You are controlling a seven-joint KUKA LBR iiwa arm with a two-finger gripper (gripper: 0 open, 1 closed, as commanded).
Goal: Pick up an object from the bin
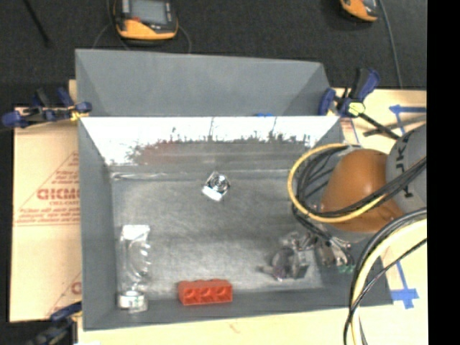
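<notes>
My gripper (pixel 296 257) is low in the bin's front right corner, close to the floor. A small dark shape (pixel 279 269) sits right at its lower left tip, and I cannot tell whether it is a loose thing or part of the gripper. The nearest clear object is a red toy brick (pixel 205 292) with three studs, lying flat by the front wall to the gripper's left and apart from it.
A clear plastic bottle (pixel 135 264) lies in the front left corner, its cap toward the front wall. A small shiny white and silver piece (pixel 215 186) rests near the back middle. The arm's orange cover and cables hang over the right wall.
</notes>
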